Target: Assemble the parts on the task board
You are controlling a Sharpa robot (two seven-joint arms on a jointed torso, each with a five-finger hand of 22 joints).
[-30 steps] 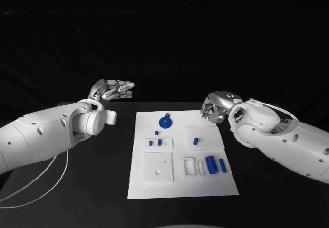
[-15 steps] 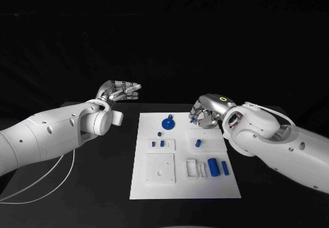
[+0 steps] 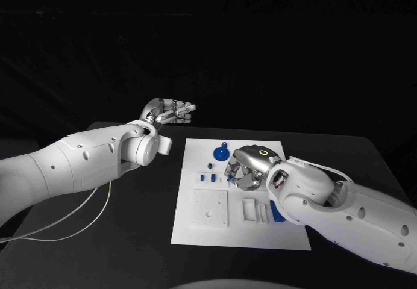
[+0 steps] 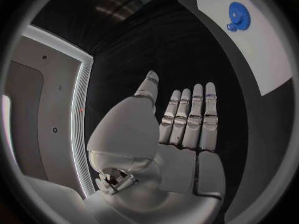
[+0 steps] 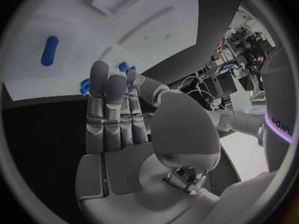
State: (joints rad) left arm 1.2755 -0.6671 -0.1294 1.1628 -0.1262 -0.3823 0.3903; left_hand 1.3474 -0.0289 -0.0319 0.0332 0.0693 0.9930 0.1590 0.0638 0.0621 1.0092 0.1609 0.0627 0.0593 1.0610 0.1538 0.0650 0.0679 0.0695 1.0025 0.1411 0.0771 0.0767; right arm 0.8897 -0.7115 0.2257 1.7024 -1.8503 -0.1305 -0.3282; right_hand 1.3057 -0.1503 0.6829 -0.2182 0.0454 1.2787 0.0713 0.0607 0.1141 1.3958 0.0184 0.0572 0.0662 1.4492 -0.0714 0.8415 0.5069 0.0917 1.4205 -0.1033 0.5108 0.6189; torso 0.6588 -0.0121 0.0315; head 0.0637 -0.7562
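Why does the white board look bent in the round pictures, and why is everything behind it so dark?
In the left wrist view and right wrist view the fisheye lens bends the task board's straight edges into curves. In the head view the board has straight sides. The table and the backdrop are black there, so the white arms and the board stand out brightly.

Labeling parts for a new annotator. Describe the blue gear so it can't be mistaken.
Start at the white task board mid-table and go to its far edge. The blue gear lies there, just beyond the right hand. It is the only round, toothed disc; the other blue parts are small pegs.
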